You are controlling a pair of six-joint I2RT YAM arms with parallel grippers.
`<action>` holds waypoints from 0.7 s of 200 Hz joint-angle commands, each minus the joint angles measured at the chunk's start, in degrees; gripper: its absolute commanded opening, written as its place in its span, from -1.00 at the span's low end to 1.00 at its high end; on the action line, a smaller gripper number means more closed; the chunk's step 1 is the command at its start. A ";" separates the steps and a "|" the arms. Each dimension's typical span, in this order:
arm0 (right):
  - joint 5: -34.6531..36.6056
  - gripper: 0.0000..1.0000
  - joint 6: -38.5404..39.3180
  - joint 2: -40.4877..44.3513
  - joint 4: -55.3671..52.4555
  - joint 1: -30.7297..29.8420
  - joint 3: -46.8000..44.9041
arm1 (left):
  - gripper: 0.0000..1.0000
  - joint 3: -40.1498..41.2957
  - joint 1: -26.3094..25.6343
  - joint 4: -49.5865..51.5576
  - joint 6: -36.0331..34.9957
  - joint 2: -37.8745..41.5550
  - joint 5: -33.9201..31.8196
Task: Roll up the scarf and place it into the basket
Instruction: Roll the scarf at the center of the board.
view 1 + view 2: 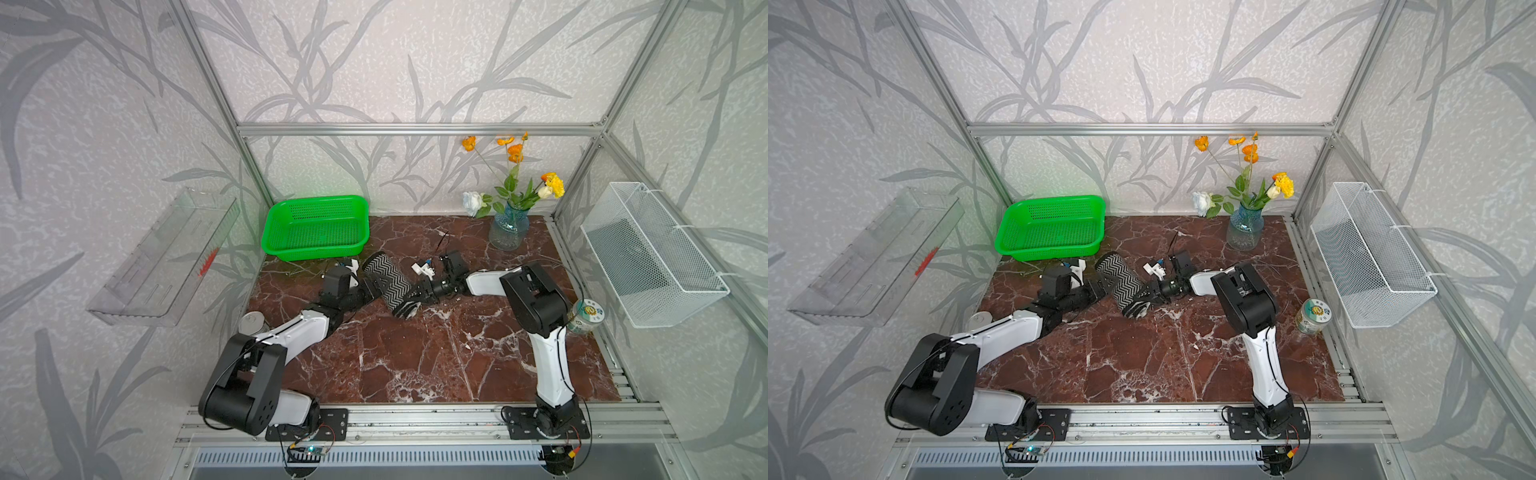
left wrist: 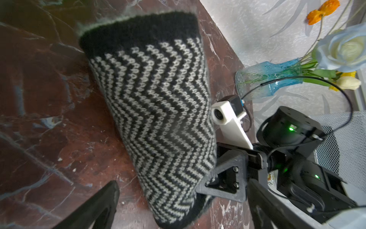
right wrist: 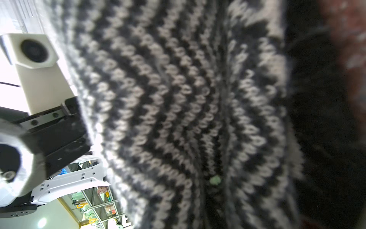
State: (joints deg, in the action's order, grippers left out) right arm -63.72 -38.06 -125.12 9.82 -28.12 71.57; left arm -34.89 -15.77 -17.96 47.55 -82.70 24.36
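Label on the tin can [image 1: 1313, 318]: printed characters, too small and blurred to read (green-and-cream print). No other text legible.

The scarf [image 1: 388, 282] [image 1: 1126, 286] lay on the bench [image 1: 415, 353] rolled into a thick cylinder on its side, black-and-white herringbone zigzag facing outward, with a black band and a pale fuzzy edge at the end seen from the left wrist [image 2: 158, 119]. In both top views the roll ran diagonally, its far end near the basket [image 1: 320, 249] [image 1: 1054, 250] but apart from it, its near end looser and rumpled. The basket, bright green and rectangular with perforated sides, stood upright at the bench's far left corner.
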 commanded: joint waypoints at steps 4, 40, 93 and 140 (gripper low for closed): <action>1.22 -0.43 -1.31 -1.86 0.96 0.36 -0.97 | 0.99 -1.78 -0.76 -4.86 1.50 -5.53 -2.29; 0.93 -0.42 -2.44 -2.79 2.33 0.86 -1.49 | 0.99 -5.93 -1.97 -5.94 1.29 -14.39 -3.06; 0.10 -0.39 -5.44 -4.68 6.30 0.98 -1.58 | 0.99 -9.79 -3.76 -13.38 3.78 -24.58 -0.18; 0.09 -0.38 -6.49 -6.12 7.55 1.00 -1.03 | 0.72 -12.31 -4.70 -16.56 3.97 -29.19 3.58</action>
State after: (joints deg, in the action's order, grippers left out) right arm -65.63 -43.77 -128.77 18.04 -26.92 70.87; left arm -46.13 -19.75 -35.79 50.94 -108.44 24.80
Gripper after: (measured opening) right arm 0.309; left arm 0.908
